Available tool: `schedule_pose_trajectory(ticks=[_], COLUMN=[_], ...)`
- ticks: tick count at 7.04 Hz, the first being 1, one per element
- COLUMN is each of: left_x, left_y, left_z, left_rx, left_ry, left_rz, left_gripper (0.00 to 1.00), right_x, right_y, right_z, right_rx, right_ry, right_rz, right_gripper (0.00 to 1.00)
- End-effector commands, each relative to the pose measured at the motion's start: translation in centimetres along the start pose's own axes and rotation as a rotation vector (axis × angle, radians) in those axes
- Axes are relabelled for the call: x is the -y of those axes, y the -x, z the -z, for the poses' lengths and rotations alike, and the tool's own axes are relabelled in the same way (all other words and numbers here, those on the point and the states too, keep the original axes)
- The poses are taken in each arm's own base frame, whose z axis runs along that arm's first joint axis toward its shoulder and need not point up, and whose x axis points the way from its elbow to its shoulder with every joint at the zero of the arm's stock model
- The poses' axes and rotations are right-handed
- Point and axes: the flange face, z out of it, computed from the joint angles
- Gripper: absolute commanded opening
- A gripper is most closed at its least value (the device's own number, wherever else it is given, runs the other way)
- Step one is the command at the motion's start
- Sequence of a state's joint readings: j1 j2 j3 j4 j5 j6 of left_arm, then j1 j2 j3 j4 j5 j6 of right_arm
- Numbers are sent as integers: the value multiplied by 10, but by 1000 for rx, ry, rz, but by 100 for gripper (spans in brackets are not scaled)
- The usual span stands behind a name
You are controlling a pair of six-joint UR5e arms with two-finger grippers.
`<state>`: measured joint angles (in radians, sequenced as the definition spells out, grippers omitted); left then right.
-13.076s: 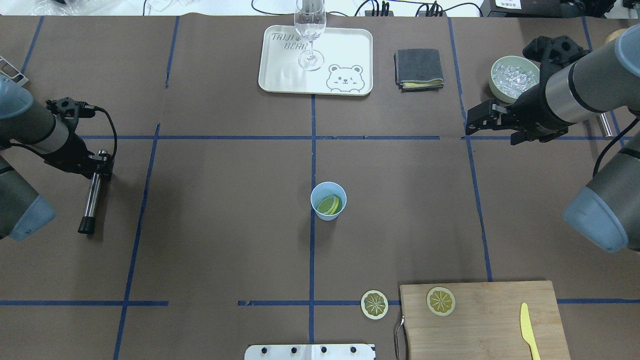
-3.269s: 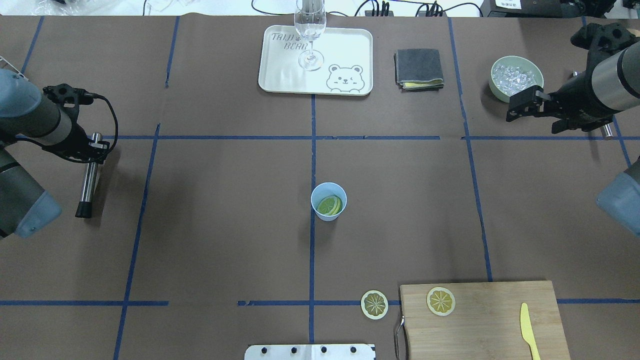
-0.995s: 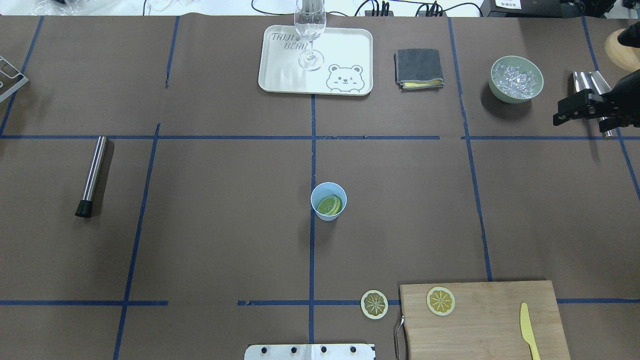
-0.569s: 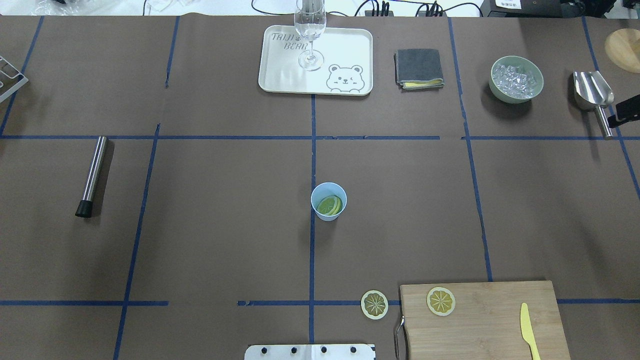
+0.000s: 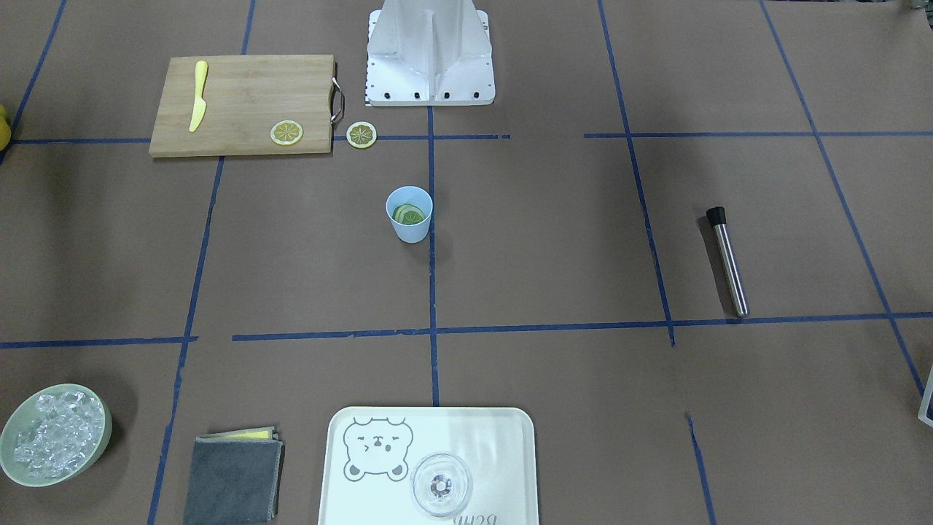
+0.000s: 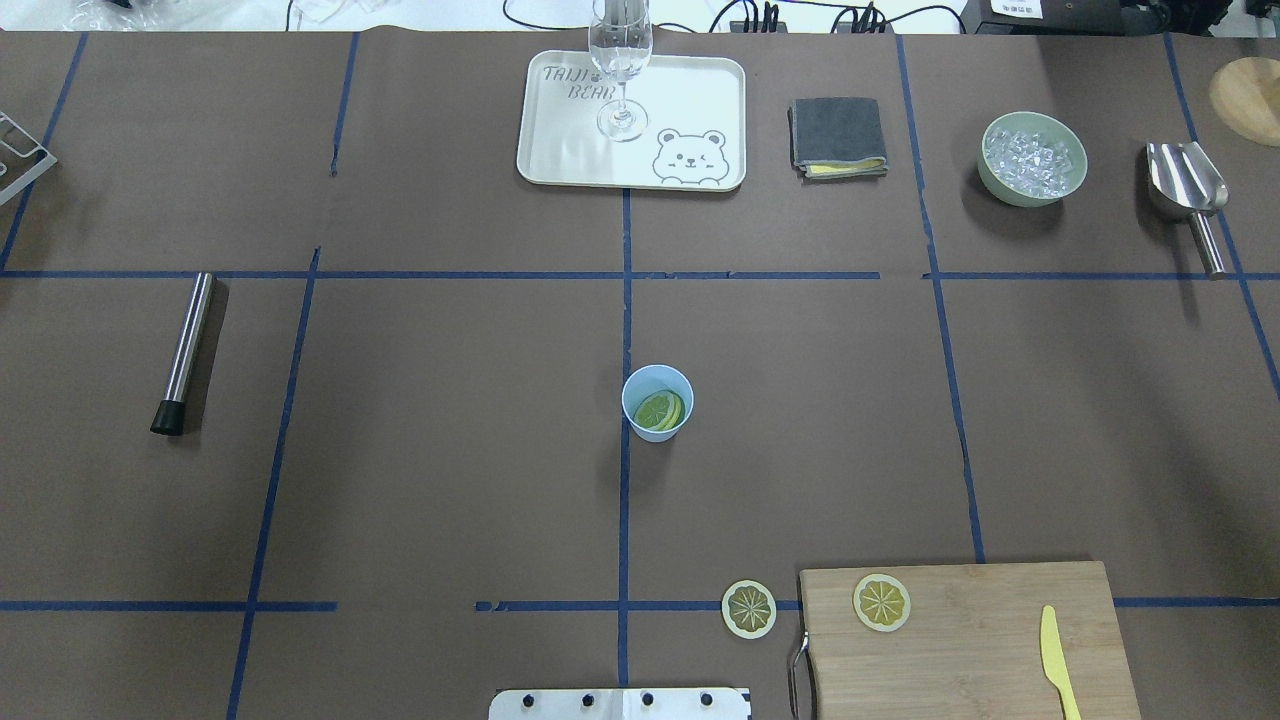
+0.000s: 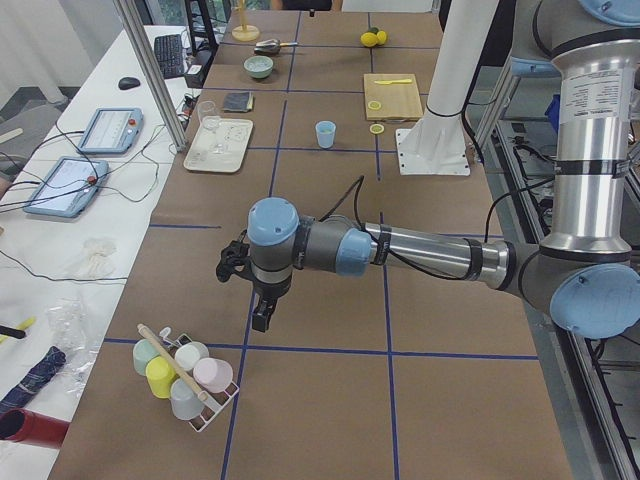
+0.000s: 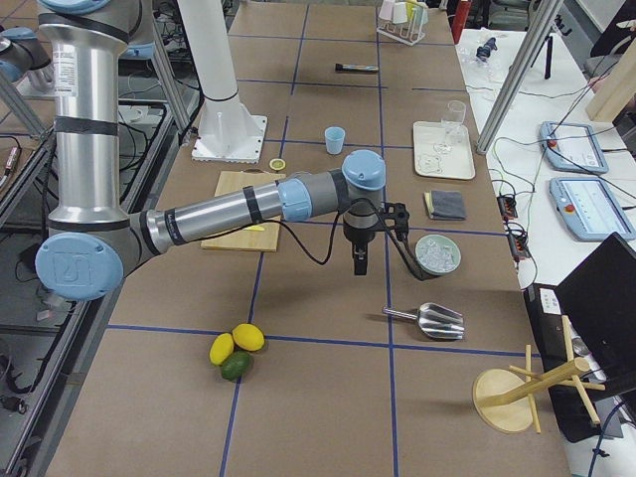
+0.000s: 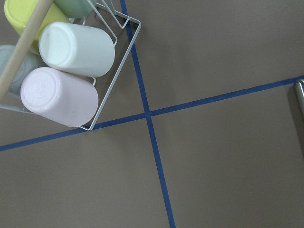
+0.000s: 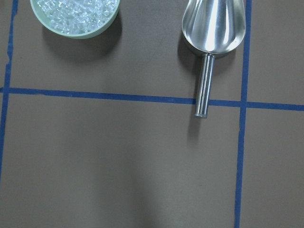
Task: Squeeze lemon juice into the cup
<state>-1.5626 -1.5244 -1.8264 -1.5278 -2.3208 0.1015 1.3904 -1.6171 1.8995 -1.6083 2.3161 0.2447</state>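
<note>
L claw (image 7: 262,320) & R claw (image 8: 358,265) only in side views, grip state unclear; wine glass (image 6: 620,50) top cropped overhead.

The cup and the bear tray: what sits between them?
Nothing between cup and tray: only bare paper with blue tape lines, in the overhead view.

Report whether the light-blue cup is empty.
Not empty: the light-blue cup stands upright with lemon slices lying inside, seen through its open mouth.

The tray (image 6: 560,150) reads "TAIJI BEAR" beside a bear drawing
</note>
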Motion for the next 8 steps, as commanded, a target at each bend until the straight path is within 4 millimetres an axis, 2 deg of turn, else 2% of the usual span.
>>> schedule_pose_trajectory(ticks=[1, 2, 4, 5, 6, 8], left_x=[-7, -3, 4, -7, -2, -22], left_y=[3, -2, 9, 15, 12, 14], left_z=[-8, -1, -13, -18, -15, -16], left_rx=[-4, 7, 3, -1, -3, -9], left_ry=[28, -4, -15, 9, 23, 141], left_rz=[22, -7, -18, 2, 15, 129], left_gripper=[100, 100, 100, 100, 100, 100], right_x=[-7, -6, -7, -8, -8, -8], right_y=[-19, -16, -17, -18, -21, -22], right_z=[-2, 0, -2, -3, -7, -8], right_rx=[2, 11, 23, 23, 22, 21], right_ry=[6, 3, 11, 14, 20, 22], right_rz=[-1, 1, -2, -7, -18, -23], right_gripper=[100, 100, 100, 100, 100, 100])
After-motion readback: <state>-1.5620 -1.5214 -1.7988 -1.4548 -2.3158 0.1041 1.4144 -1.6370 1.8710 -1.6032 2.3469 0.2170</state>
